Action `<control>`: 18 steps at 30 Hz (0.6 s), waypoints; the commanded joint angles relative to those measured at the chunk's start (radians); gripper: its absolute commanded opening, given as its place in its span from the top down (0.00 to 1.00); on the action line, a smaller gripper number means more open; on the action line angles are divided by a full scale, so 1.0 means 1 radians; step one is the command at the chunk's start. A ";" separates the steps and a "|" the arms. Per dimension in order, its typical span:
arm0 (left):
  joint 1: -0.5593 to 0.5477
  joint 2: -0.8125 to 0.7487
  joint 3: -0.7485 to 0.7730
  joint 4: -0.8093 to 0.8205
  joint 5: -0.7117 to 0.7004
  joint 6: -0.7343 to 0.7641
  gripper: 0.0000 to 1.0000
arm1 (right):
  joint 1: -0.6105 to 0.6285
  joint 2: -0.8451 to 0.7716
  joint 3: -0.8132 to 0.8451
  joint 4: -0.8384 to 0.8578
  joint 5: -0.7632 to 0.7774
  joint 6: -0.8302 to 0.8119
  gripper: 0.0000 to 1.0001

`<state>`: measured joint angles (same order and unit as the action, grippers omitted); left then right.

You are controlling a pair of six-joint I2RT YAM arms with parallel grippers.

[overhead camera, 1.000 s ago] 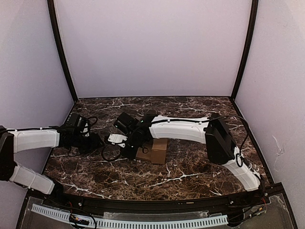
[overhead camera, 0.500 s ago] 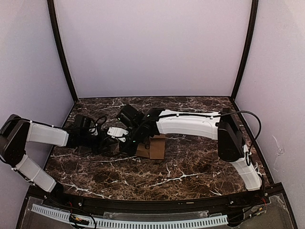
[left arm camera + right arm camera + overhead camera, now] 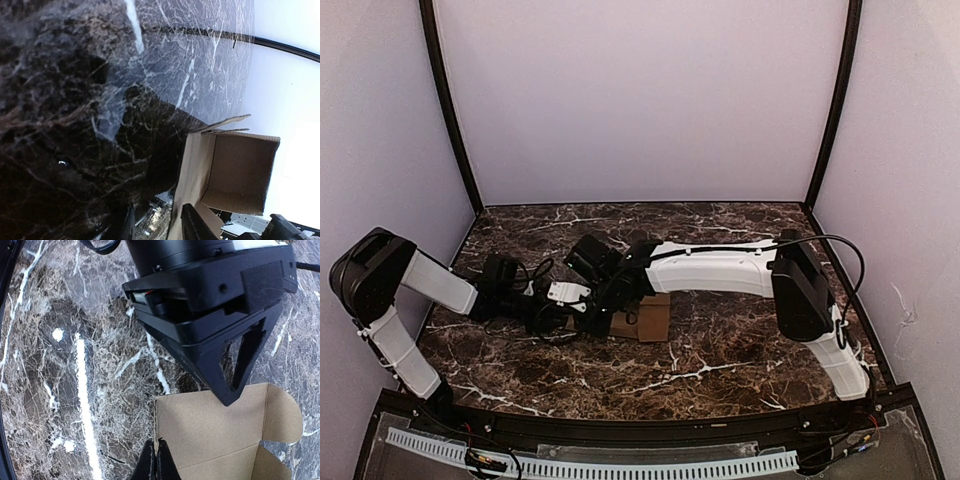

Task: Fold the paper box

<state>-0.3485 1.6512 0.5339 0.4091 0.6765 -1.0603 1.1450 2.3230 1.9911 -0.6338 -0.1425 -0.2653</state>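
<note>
Dim even light, left wrist view blurred, glare on table [image 3: 200, 65]

White-shelled arms [image 3: 710, 268], black joints [image 3: 798, 290] (probably cabled)

A table [image 3: 720, 360] of dark brown marble pattern with white veins fills the floor of the enclosure; one long white vein runs across it toward 4 o'clock; a pale lavender back wall [image 3: 640, 100] stands at 12 o'clock, with matching side walls at 9 o'clock [image 3: 370, 120] and 3 o'clock [image 3: 910, 150]; two black posts, the left post [image 3: 448, 110] and the right post [image 3: 832, 110], rise at the back corners and lean slightly outward; at 6 o'clock a black rail [image 3: 650, 428] borders the near edge, and just below it lies a white perforated strip [image 3: 620, 468] over a clear panel [image 3: 910, 440]
</note>
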 commanded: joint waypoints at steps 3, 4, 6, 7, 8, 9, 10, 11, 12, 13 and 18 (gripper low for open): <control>-0.005 0.053 -0.019 0.222 0.107 -0.138 0.69 | 0.035 -0.044 -0.032 0.049 0.036 -0.034 1.00; -0.007 0.059 -0.017 0.242 0.110 -0.150 0.69 | 0.036 -0.042 -0.031 0.050 0.038 -0.035 1.00; -0.014 0.069 -0.016 0.258 0.116 -0.157 0.70 | 0.039 -0.042 -0.031 0.049 0.042 -0.035 1.00; -0.019 0.072 -0.016 0.259 0.118 -0.157 0.70 | 0.040 -0.042 -0.031 0.050 0.044 -0.034 1.00; -0.021 0.076 -0.012 0.258 0.120 -0.151 0.72 | 0.040 -0.042 -0.031 0.051 0.046 -0.035 1.00; -0.027 0.078 -0.011 0.256 0.121 -0.148 0.73 | 0.040 -0.043 -0.031 0.052 0.048 -0.036 1.00; -0.032 0.083 -0.008 0.253 0.121 -0.144 0.77 | 0.041 -0.042 -0.031 0.051 0.052 -0.036 1.00; -0.034 0.085 -0.007 0.254 0.120 -0.141 0.79 | 0.041 -0.043 -0.033 0.053 0.054 -0.038 1.00; -0.037 0.088 -0.006 0.255 0.119 -0.139 0.85 | 0.041 -0.044 -0.034 0.053 0.060 -0.038 1.00; -0.038 0.088 -0.006 0.255 0.117 -0.138 0.88 | 0.040 -0.044 -0.036 0.052 0.063 -0.038 1.00; -0.038 0.078 0.010 0.201 0.104 -0.104 0.99 | 0.036 -0.126 -0.071 -0.012 0.066 -0.090 0.73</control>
<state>-0.3767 1.7390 0.5236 0.6392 0.7673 -1.1946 1.1763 2.3028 1.9568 -0.6258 -0.0902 -0.3161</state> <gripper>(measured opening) 0.018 0.165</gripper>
